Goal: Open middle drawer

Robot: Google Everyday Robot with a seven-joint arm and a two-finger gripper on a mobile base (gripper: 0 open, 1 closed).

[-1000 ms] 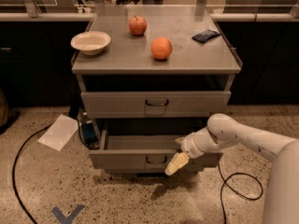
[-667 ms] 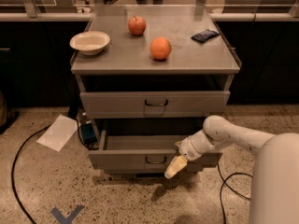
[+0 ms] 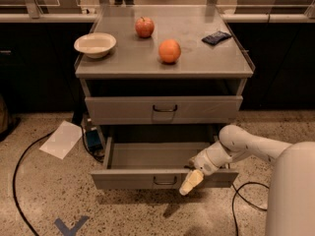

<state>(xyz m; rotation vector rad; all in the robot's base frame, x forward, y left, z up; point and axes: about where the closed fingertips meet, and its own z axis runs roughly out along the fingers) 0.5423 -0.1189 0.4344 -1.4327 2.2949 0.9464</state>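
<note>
We are seeing the middle drawer, a grey metal drawer with a plain flat front, sitting a little further out toward the near side than it was a second ago. The pale cream-tipped gripper is coming forward with it. It is now hanging at the top edge of the front, just right of the small dark wire handle. We cannot tell how far the gripper is open, nor whether it has hold of anything. We are judging that the pull is working and the task is nearly or already done, since the drawer is standing well out from the grey metal cabinet. The open drawer is showing a bare grey floor with nothing lying in it, though the arm is hiding its near right corner. The upper grey drawer is staying flush and closed, so we are not seeing inside it. On the cabinet top, the shallow white bowl at the left is looking empty. A red apple is sitting far of centre, a round orange fruit is nearer us, and a flat dark blue packet is lying at the far right. All three are well apart from the bowl.
</note>
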